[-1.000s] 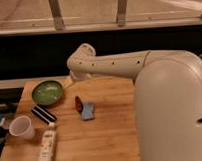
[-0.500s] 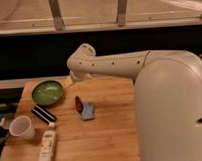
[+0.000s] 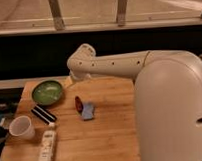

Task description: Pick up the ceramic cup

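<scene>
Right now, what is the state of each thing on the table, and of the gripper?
ceramic cup, upright, mouth up, not held
green bowl, right way up
white bottle, lying flat
black bar, lying flat
blue pad, lying flat
gripper, by the green bowl, away from the ceramic cup

You have a white ceramic cup, pinkish inside, at the lower left of a honey-brown, plank-striped desk. Above it sits a green bowl, and between them a black bar. A white bottle lies at the bottom left, with a red thing and a blue thing at centre. Your pale hand hangs left of centre, under the cream arm.
</scene>
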